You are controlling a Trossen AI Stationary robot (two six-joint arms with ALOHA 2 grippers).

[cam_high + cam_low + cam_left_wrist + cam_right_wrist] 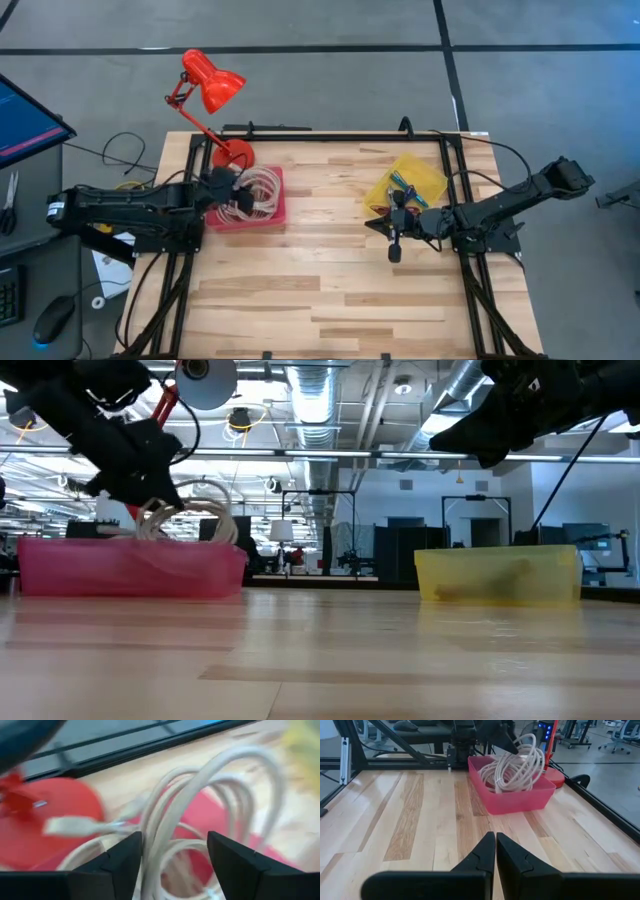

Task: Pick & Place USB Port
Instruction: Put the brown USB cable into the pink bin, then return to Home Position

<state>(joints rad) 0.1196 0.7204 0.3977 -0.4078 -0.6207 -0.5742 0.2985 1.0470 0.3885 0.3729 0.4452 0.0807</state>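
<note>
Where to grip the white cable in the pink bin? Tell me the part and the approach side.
Grip the raised loops of the white cable, coming from above: they arch over the pink bin rim, whose walls block the sides. The left gripper already straddles a loop, fingers open.

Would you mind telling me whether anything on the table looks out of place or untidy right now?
The white cables bulge in loops above the rim of the pink bin, where the left gripper straddles a loop, so they look loosely piled. The yellow bin sits askew to the table edge.
</note>
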